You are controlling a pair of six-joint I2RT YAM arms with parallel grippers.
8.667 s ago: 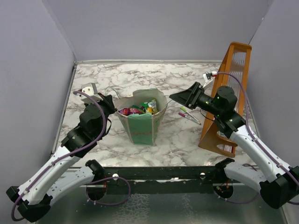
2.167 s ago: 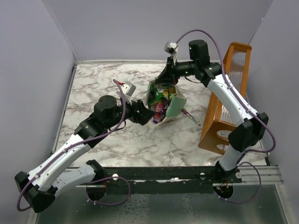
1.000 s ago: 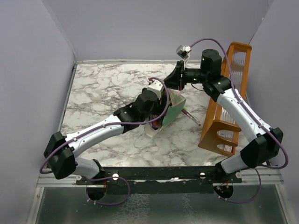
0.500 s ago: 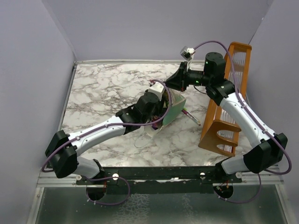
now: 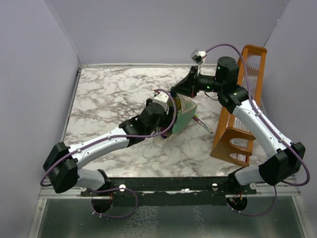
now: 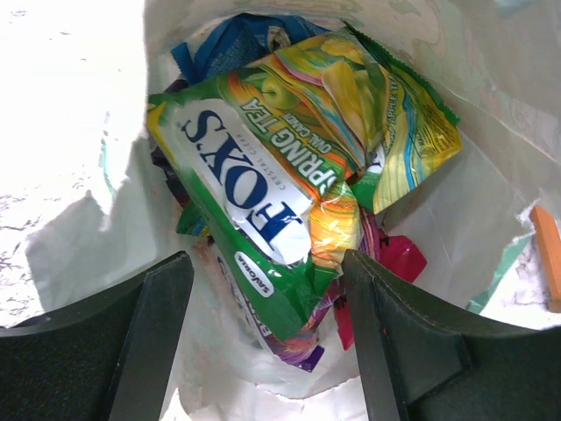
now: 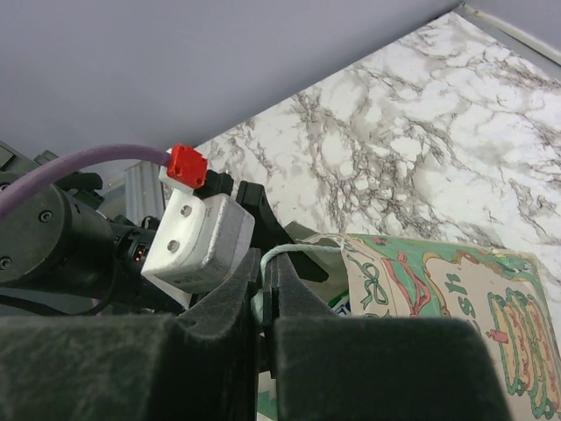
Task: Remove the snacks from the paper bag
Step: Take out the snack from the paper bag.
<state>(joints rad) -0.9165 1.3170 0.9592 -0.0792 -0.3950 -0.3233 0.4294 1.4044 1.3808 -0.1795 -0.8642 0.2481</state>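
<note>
Near the middle of the marble table (image 5: pixel 109 94), tipped with its mouth toward 9 o'clock: the paper bag (image 5: pixel 184 118), mint-green outside, cream-white within. At 3 o'clock of it, a tall orange-brown wooden rack (image 5: pixel 242 99). At 4 o'clock, just beside it, thin pens (image 5: pixel 200 122).

Reaching in from 8 o'clock, right at the bag's mouth: the left gripper (image 5: pixel 167 121). Spread open, fingers (image 6: pixel 149 333) well apart, clamping nothing.

From the left wrist view, the snacks (image 6: pixel 351 96) heaped inside the bag, all within its walls:
- Between the fingers, the lower end of a green-yellow packet (image 6: pixel 263 193) marked FOX'S, stretching away toward 12 o'clock. A strip of cream lining visible between it and the 9 o'clock finger. Contact on the 3 o'clock side impossible to judge.
- At 1 o'clock, a second yellow-green packet (image 6: pixel 412 140).
- Far off at 12 o'clock, a blue-teal packet (image 6: pixel 237 39).
- At 3 o'clock, just past the finger there, a pink packet (image 6: pixel 399 259).
- At 6 o'clock, tucked under the green one, a purple packet (image 6: pixel 302 351).

At 12 o'clock of the bag: the right gripper (image 5: pixel 176 92), clenched tight on the bag's thin loop handle (image 7: pixel 294 250), pinched between its fingers (image 7: pixel 210 351). In the right wrist view, the bag's printed outer face at 3 to 4 o'clock of that grip. At 9 o'clock of it, the white camera box (image 7: pixel 197 232) on the left wrist.
</note>
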